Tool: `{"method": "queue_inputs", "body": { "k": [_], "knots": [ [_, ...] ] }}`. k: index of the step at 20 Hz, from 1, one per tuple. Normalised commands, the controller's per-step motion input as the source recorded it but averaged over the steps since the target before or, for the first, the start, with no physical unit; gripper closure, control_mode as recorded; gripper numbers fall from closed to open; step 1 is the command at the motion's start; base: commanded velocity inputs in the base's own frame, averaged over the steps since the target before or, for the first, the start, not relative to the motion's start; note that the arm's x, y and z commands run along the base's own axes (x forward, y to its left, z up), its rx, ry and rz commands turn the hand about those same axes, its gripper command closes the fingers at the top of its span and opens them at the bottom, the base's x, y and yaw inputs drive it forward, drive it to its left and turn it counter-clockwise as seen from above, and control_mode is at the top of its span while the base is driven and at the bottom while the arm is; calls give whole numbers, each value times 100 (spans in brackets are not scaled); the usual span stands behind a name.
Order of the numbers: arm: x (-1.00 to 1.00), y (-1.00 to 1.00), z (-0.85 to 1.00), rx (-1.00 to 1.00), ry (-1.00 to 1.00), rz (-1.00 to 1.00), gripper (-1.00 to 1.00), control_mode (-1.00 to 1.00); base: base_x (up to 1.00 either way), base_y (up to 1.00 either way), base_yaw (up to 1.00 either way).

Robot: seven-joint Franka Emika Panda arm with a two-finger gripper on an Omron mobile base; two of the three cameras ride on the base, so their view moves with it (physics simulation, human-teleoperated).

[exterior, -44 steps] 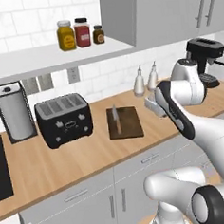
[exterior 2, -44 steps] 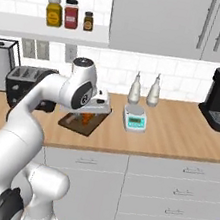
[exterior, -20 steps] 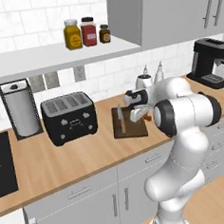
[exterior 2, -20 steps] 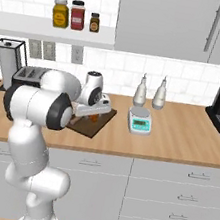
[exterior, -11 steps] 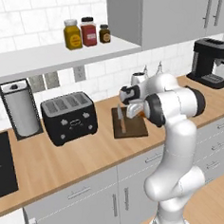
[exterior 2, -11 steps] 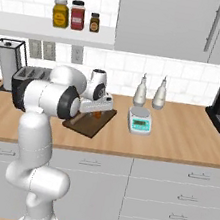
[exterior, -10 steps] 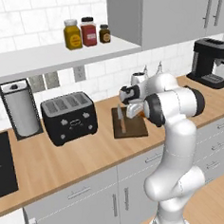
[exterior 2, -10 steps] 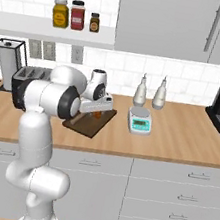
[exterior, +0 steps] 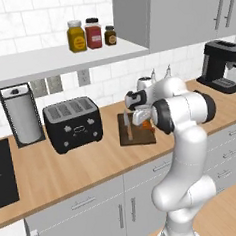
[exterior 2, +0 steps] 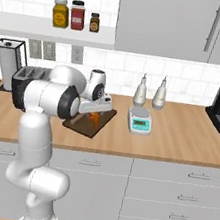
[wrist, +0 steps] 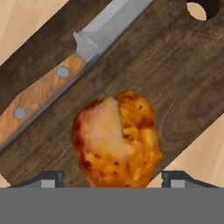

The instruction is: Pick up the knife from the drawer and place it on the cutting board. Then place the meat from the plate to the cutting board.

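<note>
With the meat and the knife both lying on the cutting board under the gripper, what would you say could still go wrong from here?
1. The meat sits near the edge of the cutting board; a nudge might roll it onto the counter.
2. The gripper fingertips straddle the meat closely, so lifting off at an angle could drag it along.
3. The knife lies close beside the meat; a sideways retreat might knock it askew.

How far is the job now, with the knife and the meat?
Done: the knife lies on the cutting board. In hand: the meat sits on the board between the fingertips of the gripper, which appear apart. Left: only lifting the gripper away.
</note>
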Motion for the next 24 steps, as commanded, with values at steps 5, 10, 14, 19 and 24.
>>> {"method": "queue_inputs", "body": {
  "k": [5,10,14,19,24],
  "knots": [
    [-76,0,69,0,-12,5,-100,-100,0,0,0],
    [-100,37,100,-8,-13,12,-100,-100,0,0,0],
    [-100,92,87,-20,-9,12,-100,-100,0,0,0],
    [-100,100,22,-27,-7,22,-100,-100,0,0,0],
    [-100,94,23,-19,-4,21,-100,-100,0,0,0]
  ]
}}
